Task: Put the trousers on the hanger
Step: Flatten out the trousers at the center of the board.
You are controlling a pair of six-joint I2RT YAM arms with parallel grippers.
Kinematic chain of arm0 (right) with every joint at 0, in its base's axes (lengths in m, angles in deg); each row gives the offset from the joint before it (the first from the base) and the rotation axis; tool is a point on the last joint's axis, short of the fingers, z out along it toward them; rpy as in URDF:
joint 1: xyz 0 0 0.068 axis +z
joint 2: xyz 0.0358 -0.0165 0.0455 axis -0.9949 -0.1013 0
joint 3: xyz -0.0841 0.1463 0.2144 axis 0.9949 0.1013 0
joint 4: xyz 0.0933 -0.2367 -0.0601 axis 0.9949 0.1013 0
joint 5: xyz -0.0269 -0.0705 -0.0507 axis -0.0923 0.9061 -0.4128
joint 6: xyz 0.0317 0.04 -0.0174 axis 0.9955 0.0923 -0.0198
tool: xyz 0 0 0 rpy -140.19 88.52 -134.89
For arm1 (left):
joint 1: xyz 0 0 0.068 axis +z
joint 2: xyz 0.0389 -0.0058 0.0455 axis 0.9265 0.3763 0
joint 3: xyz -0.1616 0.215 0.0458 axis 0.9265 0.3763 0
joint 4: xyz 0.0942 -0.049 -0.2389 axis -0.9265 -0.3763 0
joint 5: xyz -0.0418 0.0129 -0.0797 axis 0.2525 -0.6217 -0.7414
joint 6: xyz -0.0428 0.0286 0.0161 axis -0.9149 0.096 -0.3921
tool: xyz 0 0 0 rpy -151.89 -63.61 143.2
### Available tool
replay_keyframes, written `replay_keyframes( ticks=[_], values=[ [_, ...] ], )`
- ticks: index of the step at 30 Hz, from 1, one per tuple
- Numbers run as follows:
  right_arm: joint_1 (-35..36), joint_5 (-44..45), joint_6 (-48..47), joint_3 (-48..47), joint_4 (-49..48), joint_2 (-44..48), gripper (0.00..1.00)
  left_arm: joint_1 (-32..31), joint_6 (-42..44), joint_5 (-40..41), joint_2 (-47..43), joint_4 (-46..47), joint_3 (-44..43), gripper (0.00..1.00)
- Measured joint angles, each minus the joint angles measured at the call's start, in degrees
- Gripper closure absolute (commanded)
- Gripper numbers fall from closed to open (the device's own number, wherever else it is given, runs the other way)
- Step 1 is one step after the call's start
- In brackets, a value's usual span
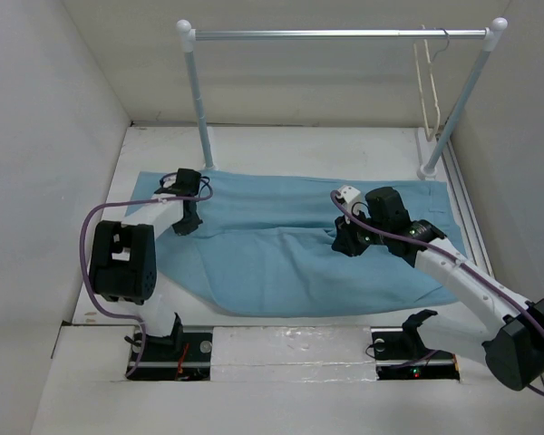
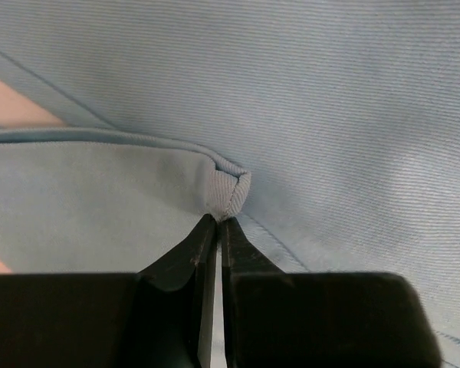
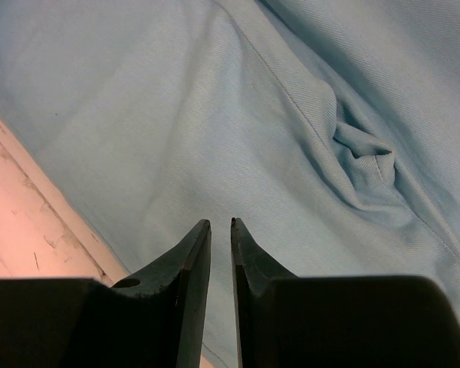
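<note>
Trousers (image 1: 281,263) lie spread out flat on the white counter (image 1: 299,145). They are light blue and soft, and they reach from the left side almost to the right side. The hanger (image 1: 429,86) is well apart from the trousers. It hangs by its little hook at the right end of the silver rail (image 1: 344,34) at the back, just beside the right white post (image 1: 462,100). It is thin and cream.

The left gripper (image 1: 189,222) is down on the left part of the trousers, near their back edge. Its black fingers (image 2: 188,264) are squeezed together, with only a thin line between them. A small folded corner of the hem (image 2: 228,192) stands up right at the tips, and the tips pinch it. The cloth around that corner lies smooth. A bit of bare counter shows at the left side of that wrist view.

The right gripper (image 1: 346,243) is over the middle of the trousers. Its fingers (image 3: 257,268) stand a little apart, with a narrow gap, and they hold nothing. Blue cloth lies under them. The tips are well above the cloth. A bunched-up wrinkle (image 3: 364,157) sits in the cloth past the tips and off to the right. A strip of bare counter runs along the edge of the trousers at the left side of that wrist view.
</note>
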Motion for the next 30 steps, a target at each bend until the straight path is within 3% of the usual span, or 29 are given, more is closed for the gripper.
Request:
replay_keyframes(
  ticks=[6, 9, 10, 12, 14, 20, 25, 30],
  values=[
    [0.0, 0.1, -0.5, 0.0, 1.2, 0.0, 0.64, 0.0, -2.3, 2.6, -7.0, -4.6, 0.0, 1.0],
    [-0.5, 0.3, -0.7, 0.0, 3.1, -0.2, 0.52, 0.0, -3.3, 3.3, -13.9, -7.4, -0.2, 1.0],
    [-1.1, 0.2, -0.7, 0.0, 3.6, -0.3, 0.4, 0.0, -3.5, 3.4, -16.5, -8.6, -0.7, 1.0],
    [-3.8, -0.3, -0.4, 0.0, 4.7, -0.3, 0.34, 0.0, -3.6, 3.3, -20.8, -10.6, -2.3, 1.0],
    [-8.9, -1.8, 0.0, 0.5, 4.8, -0.3, 0.32, 0.0, -3.5, 2.9, -24.8, -11.8, -4.4, 1.0],
    [-28.9, -3.2, 5.8, 5.8, 5.4, 2.2, 0.39, 0.0, -1.4, -0.2, -35.3, -12.3, -6.4, 1.0],
    [-47.1, 2.7, 11.5, 7.5, 9.1, 8.1, 0.42, 0.0, 0.5, -4.1, -42.8, -11.9, -5.1, 1.0],
    [-65.7, 11.2, 12.5, 5.0, 13.2, 2.6, 0.45, 0.0, 1.4, -7.2, -48.5, -11.5, -4.4, 1.0]
  ],
)
